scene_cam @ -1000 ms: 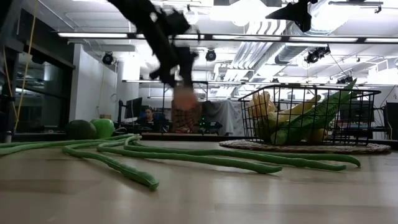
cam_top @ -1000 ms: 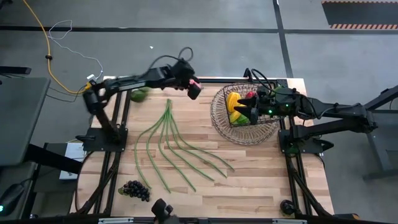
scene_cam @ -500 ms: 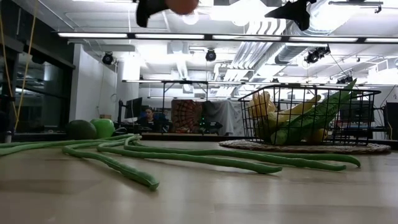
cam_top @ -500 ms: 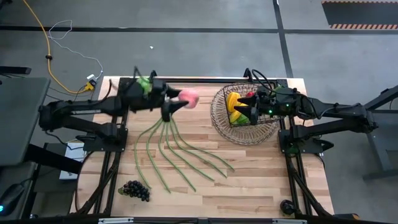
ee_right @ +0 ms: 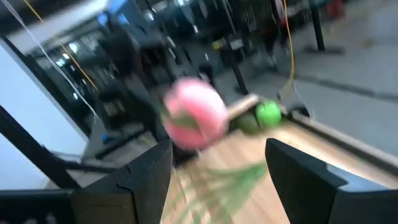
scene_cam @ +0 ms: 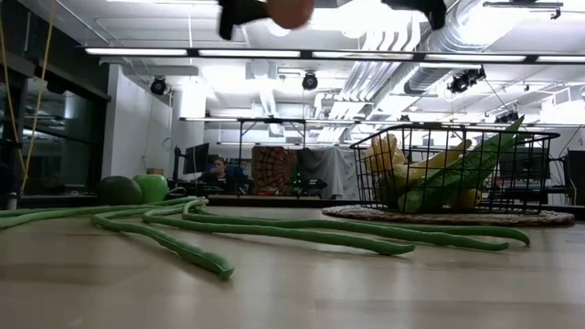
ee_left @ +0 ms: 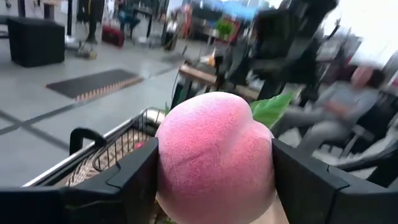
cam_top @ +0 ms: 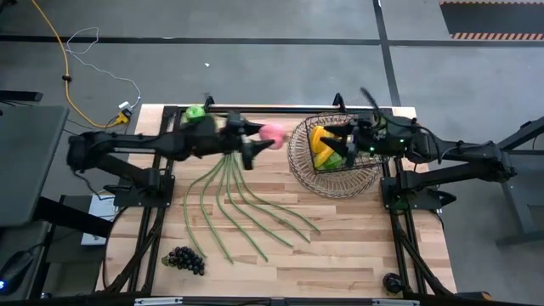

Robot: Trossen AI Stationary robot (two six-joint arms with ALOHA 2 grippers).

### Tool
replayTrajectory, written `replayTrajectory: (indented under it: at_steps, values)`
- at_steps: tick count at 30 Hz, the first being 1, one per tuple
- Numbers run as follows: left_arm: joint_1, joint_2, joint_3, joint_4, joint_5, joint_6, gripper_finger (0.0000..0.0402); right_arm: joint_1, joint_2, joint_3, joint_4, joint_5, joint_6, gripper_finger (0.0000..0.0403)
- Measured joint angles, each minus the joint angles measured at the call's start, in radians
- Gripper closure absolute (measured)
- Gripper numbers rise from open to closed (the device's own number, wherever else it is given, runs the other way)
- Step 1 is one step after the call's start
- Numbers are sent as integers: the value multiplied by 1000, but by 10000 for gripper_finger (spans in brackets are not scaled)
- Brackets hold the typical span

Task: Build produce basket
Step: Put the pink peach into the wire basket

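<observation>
A pink peach (cam_top: 274, 132) hangs high over the table's far middle, just left of the wire basket (cam_top: 336, 174), with my left gripper (cam_top: 259, 140) shut on it. In the low view the peach (scene_cam: 291, 9) shows at the top edge. The basket holds yellow, green and red produce (cam_top: 321, 149). My right gripper (ee_right: 217, 186) hovers open over the basket, nothing between its fingers. Long green beans (cam_top: 238, 200) lie fanned out on the table's middle. Dark grapes (cam_top: 184, 259) lie near the front left, and a green apple (cam_top: 195, 112) and an avocado (scene_cam: 119, 190) at the far left. My left gripper pinches the peach between its two fingers (ee_left: 130, 180), one on each of its opposite sides (ee_left: 171, 168). The fingers lie level and point toward the table's right, at the basket. The peach is lifted clear, well above the table.
The beans' tips (cam_top: 310, 228) reach toward the basket's near side. The basket (scene_cam: 452, 169) stands taller than everything else on the wooden table (cam_top: 357, 255). A person (scene_cam: 219, 174) sits in the room beyond the far edge.
My left gripper has risen from near the table's far edge and come toward the near side, tipping from pointing down to level. The peach has gone up with it, from low over the table to high above it.
</observation>
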Motion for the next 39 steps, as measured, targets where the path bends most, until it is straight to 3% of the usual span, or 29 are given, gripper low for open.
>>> replayTrajectory:
  at_steps: [6, 11, 18, 26, 39]
  values:
    - [0, 294, 285, -157, 13, 92, 149, 0, -9, 0, 174, 2, -73, 155]
    - [2, 525, 506, -201, 55, 178, 149, 0, -12, 0, 208, 2, -81, 155]
    - [5, 770, 691, -213, 36, 265, 149, 0, -12, 0, 207, 2, -79, 155]
    - [9, 853, 730, -240, -25, 287, 135, 0, -12, 0, 202, 2, -79, 155]
    - [13, 854, 730, -307, -15, 244, 55, 0, -12, 0, 202, 2, -82, 155]
